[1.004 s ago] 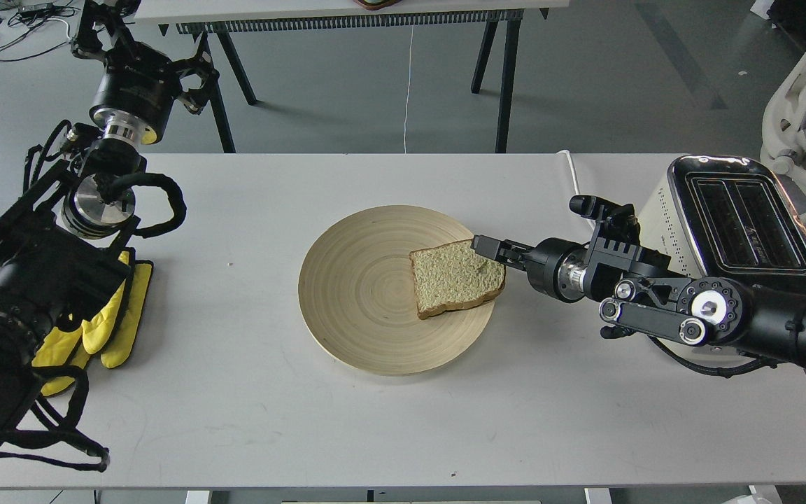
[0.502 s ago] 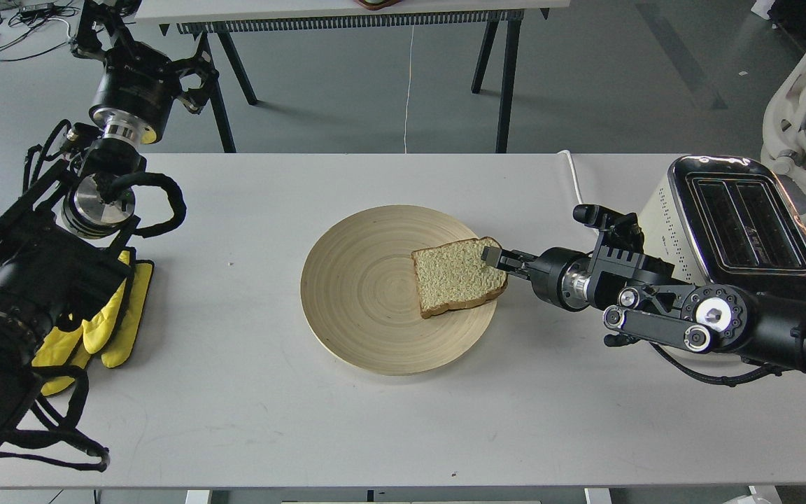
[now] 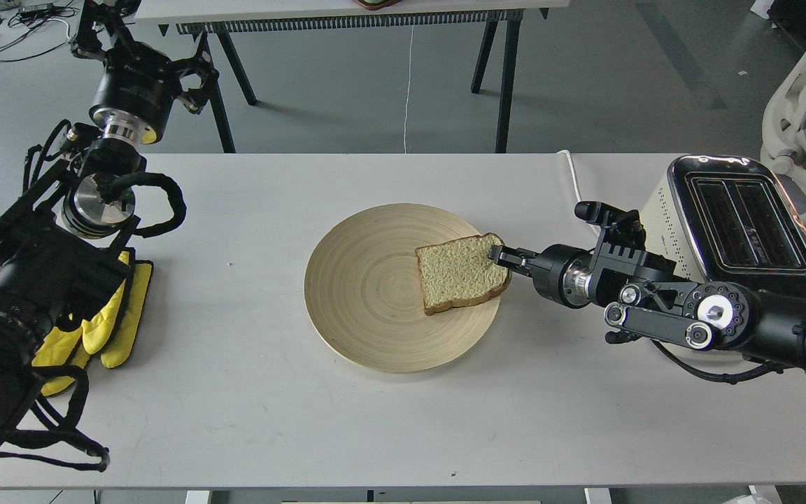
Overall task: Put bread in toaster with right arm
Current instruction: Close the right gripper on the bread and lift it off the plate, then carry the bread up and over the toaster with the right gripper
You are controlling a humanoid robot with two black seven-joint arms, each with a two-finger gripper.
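Note:
A slice of bread lies on the right part of a round wooden plate in the middle of the white table. My right gripper reaches in from the right and is closed on the bread's right edge, low over the plate. The silver toaster stands at the table's right end, behind my right arm, with both dark slots facing up and empty. My left arm rises at the far left; its gripper is at the top edge, with its fingers open.
A yellow cloth or glove lies at the table's left edge under my left arm. The toaster's white cable runs off the back edge. A white chair stands at the far right, and another table's legs stand behind.
My right gripper has closed on the bread's right edge and drawn back to the right. The bread and the plate have shifted slightly right with it. The left arm has not moved.

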